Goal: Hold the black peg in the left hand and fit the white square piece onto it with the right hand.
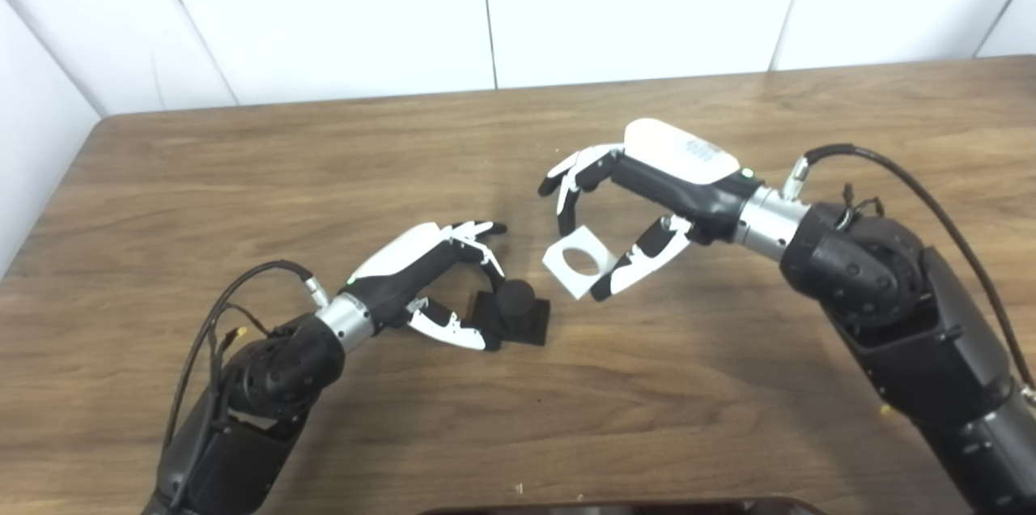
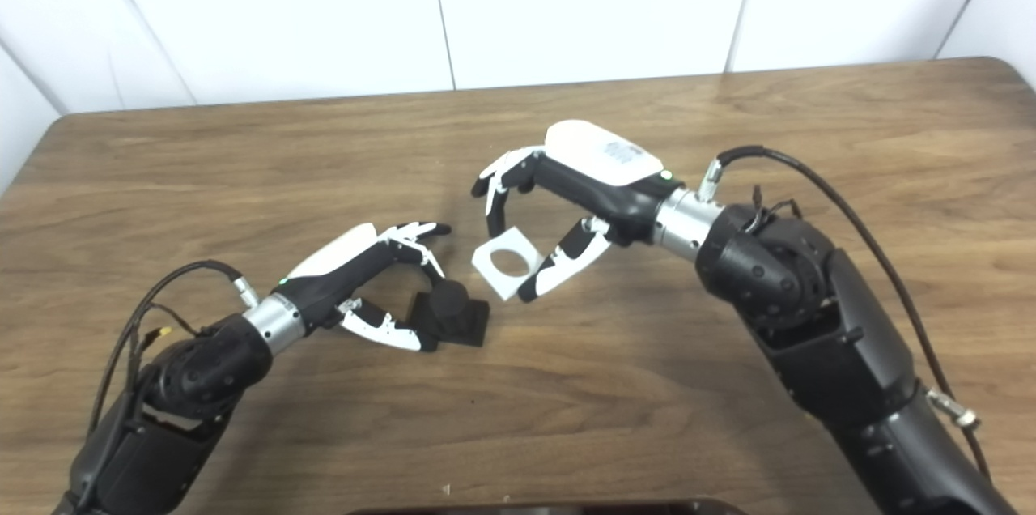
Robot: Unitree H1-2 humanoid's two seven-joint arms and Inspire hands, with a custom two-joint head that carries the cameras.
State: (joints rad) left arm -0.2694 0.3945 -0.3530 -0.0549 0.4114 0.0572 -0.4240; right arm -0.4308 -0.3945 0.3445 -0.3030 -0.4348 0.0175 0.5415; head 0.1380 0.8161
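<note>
The left hand is closed around the black peg, fingers above and thumb below, its square base resting on the wooden surface. Just beside it, the right hand pinches the white square piece between fingers and thumb, tilted, its round hole visible, close to the peg but apart.

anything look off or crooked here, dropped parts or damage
Nothing stands out. The left hand grips the black peg by its base on the wooden table. The right hand holds the white square piece tilted, beside the peg and not yet on it. No visible spills or damage.
</note>
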